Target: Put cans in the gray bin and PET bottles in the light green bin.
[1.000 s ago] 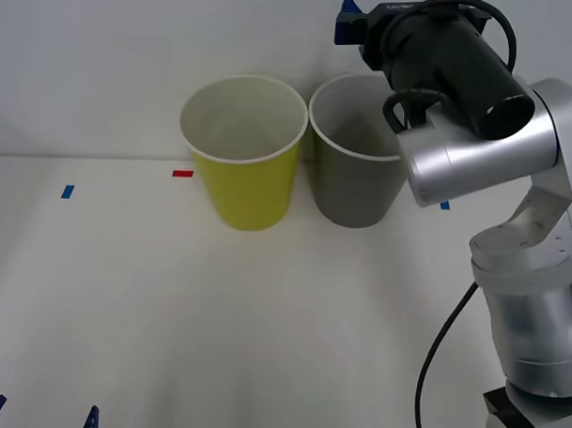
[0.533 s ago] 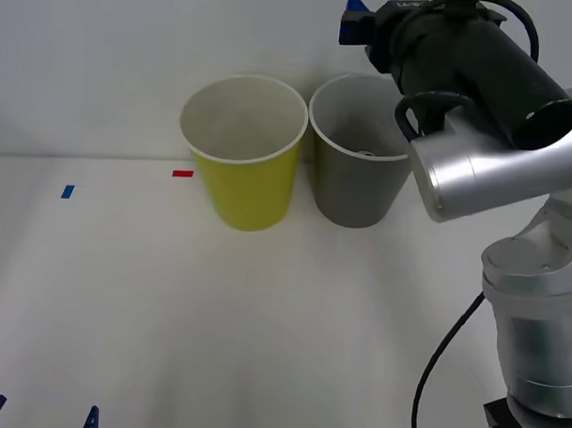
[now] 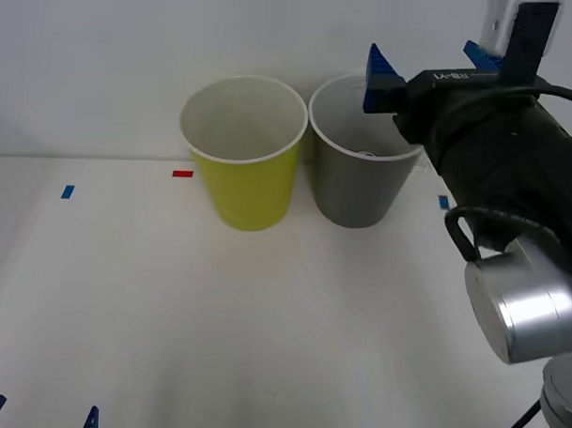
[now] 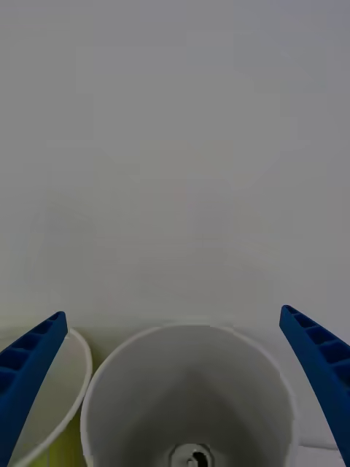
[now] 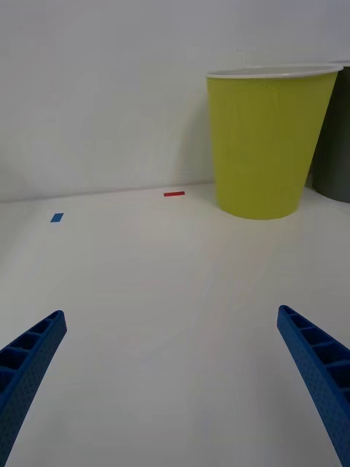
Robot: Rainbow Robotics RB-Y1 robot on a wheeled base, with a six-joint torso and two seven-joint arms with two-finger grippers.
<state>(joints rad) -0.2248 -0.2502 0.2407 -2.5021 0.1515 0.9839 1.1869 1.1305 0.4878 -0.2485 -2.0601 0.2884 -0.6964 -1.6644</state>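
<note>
Pulled back beside the gray bin (image 3: 355,184), right gripper (image 3: 428,61) gapes empty; can (image 4: 191,457) lies inside.

The can (image 4: 191,457) lies inside the gray bin (image 3: 358,184), beside the light green bin (image 3: 245,184).

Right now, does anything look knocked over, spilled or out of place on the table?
Nothing stands out. The light green bin and the gray bin stand upright side by side, a can lies inside the gray one, and the open right hand hovers above it.

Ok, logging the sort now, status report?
Right gripper open above gray bin. Can lies inside it. Left gripper open, low over table. Nothing in the way.
</note>
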